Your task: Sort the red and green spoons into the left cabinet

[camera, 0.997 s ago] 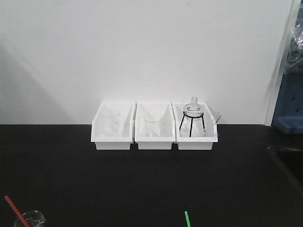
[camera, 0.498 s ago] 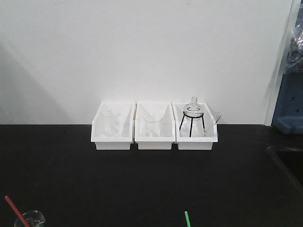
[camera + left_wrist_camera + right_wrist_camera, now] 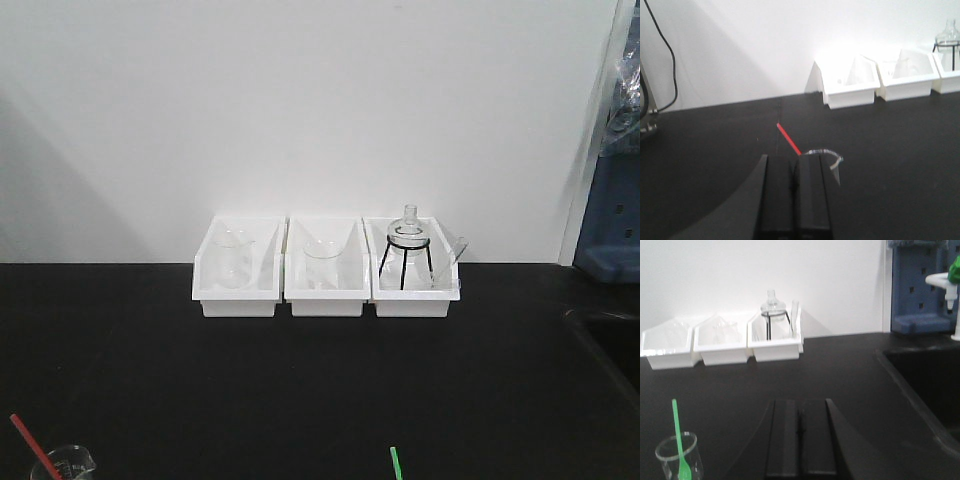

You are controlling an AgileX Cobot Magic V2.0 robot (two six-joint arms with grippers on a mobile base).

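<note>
The red spoon stands in a glass cup on the black worktop. Its thin handle leans up and away to the left. The cup is just past the tips of the left fingers and a little to their right. The low end of the red spoon goes out of sight right at the top of those fingers, so I cannot tell if it touches them. The left fingers are pressed close together and hold nothing.

The green spoon stands in the other glass cup, with its little bowl down at the bottom and its handle sticking straight up. This cup is off to the left of the right fingers, near them but not touching. The right fingers are squeezed together too, with only a thin dark line between them, and they hold nothing.

From the front, the red spoon and its cup sit at the bottom left edge. Only the top of the green handle peeks in at the bottom.

Three white bins stand side by side at the back, against the white wall. They hold clear glass things. A dark sink lies to the right.
</note>
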